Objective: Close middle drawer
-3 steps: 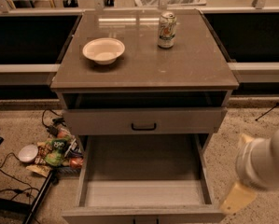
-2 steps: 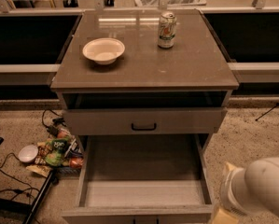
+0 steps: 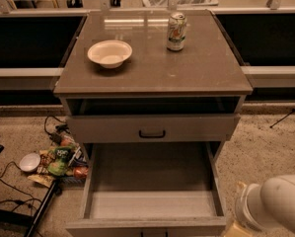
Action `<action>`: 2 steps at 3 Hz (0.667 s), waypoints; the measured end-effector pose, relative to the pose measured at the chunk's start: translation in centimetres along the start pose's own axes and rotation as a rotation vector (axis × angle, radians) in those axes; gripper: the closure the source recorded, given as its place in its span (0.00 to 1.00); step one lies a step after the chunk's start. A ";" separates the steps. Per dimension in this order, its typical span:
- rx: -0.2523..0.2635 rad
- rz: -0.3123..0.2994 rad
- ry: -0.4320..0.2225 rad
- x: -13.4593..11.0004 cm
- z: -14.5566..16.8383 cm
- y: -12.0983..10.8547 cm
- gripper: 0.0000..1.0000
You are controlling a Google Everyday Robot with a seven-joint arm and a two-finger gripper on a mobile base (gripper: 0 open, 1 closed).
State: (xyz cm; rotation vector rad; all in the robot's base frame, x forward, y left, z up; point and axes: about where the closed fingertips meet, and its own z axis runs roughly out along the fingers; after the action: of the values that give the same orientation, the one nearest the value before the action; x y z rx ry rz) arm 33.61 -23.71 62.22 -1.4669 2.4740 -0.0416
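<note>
camera view: only feed I've got, looking down from the front.
middle drawer point(image 3: 149, 204): pulled way out toward me and looks empty. Its front runs along the bottom edge of the shot, so nothing's closed yet.
tool point(image 3: 236, 227): low on the right, just off the drawer's front right corner and mostly cut off by the frame. Honestly can't tell if it's open or closed.
drawer corner: if I push from out there instead of mid-front, I'd guess the drawer skews and binds partway in.
top drawer point(image 3: 152, 127): sits slightly out above the open one, so coming in high could clip it or shove the wrong front.
can point(image 3: 176, 31) and bowl point(image 3: 109, 53): both loose on the tabletop point(image 3: 196, 75). A hard slam might tip the can.
</note>
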 end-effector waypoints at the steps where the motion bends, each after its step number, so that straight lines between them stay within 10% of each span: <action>1: -0.026 0.030 -0.006 2.3 4.9 0.4 0.35; 2: -0.056 0.040 -0.031 4.0 9.7 0.9 0.58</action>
State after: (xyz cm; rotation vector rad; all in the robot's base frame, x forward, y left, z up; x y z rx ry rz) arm 33.38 -25.65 51.90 -1.4279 2.4984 0.0576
